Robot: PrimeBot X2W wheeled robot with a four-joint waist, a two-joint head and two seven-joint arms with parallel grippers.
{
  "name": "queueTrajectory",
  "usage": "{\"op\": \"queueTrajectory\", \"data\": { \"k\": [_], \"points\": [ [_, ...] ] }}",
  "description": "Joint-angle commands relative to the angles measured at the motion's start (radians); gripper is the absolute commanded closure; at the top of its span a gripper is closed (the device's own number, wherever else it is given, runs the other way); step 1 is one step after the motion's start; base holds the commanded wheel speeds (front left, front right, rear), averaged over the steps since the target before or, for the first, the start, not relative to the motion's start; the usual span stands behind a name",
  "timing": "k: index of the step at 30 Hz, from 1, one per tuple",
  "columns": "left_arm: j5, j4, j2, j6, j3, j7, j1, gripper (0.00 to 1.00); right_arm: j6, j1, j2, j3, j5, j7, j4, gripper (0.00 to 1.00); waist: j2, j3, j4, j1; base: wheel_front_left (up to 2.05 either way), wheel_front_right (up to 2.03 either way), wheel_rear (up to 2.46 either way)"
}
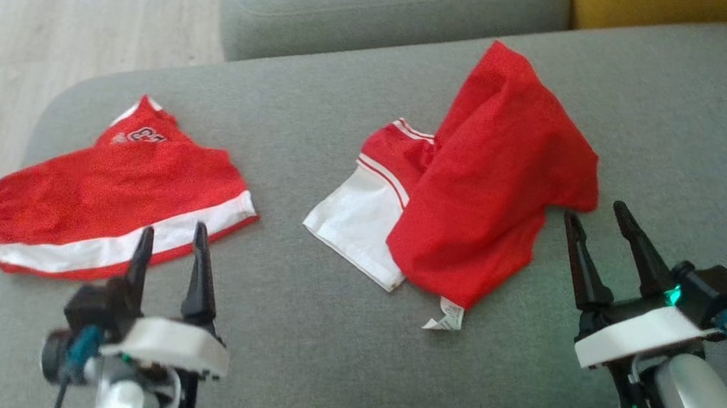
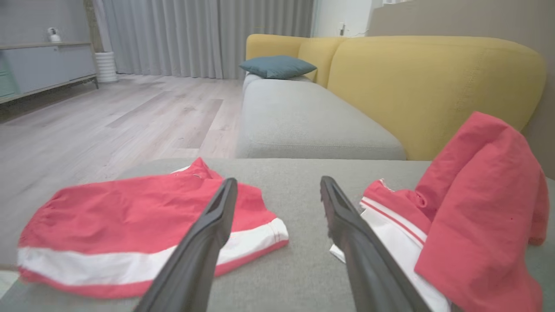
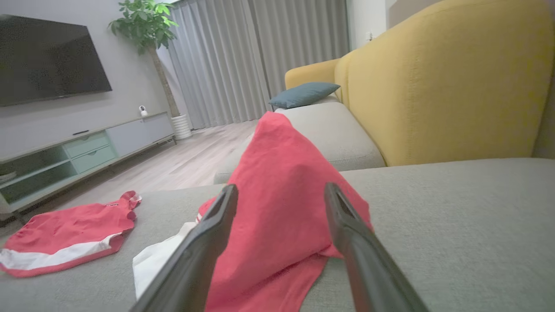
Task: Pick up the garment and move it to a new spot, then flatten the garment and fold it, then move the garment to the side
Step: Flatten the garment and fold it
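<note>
Two red and white garments lie on the grey sofa seat (image 1: 322, 337). The crumpled one (image 1: 485, 181) sits right of centre, bunched into a peak, with a white panel (image 1: 355, 221) and a small label (image 1: 445, 317) at its near edge. It also shows in the left wrist view (image 2: 477, 208) and the right wrist view (image 3: 282, 199). The flatter garment (image 1: 116, 197) with a white band lies at the left. My left gripper (image 1: 170, 235) is open just short of the flat garment's near hem. My right gripper (image 1: 598, 215) is open beside the crumpled garment's lower right corner. Neither holds anything.
A yellow sofa back (image 3: 446, 82) rises on the right, with a teal cushion (image 2: 277, 66) on a further grey seat (image 2: 303, 125). Wooden floor (image 2: 108, 117) lies beyond the seat's left edge, and a low cabinet (image 3: 82, 151) and a plant (image 3: 149, 26) stand by the wall.
</note>
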Motion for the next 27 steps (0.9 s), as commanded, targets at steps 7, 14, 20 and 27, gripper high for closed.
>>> {"op": "queueTrajectory", "data": {
  "k": [7, 14, 20, 27],
  "points": [
    [0.066, -0.048, -0.06, -0.041, 0.114, -0.012, 0.009, 0.0, -0.001, -0.029, -0.006, 0.057, -0.042, 0.0, -0.018, 0.0, -0.0001, -0.019, 0.041, 0.0, 0.0, 0.0, 0.0],
    [0.1, -0.03, -0.108, -0.091, 0.172, -0.012, 0.02, 0.0, -0.001, -0.029, -0.006, 0.178, -0.119, 0.131, 0.065, 0.0, -0.0001, -0.001, 0.075, 0.0, 0.0, 0.0, 0.0],
    [0.128, -0.007, -0.144, -0.133, 0.202, -0.012, 0.026, 0.0, -0.001, -0.042, -0.006, 0.241, -0.193, 0.219, 0.159, 0.0, -0.0001, 0.021, 0.109, 0.0, 0.0, 0.0, 0.0],
    [0.154, 0.013, -0.173, -0.172, 0.237, -0.012, 0.004, 0.0, -0.001, -0.088, -0.006, 0.197, -0.282, 0.222, 0.216, 0.0, -0.0001, 0.07, 0.147, 0.0, 0.0, 0.0, 0.0]
  ]
}}
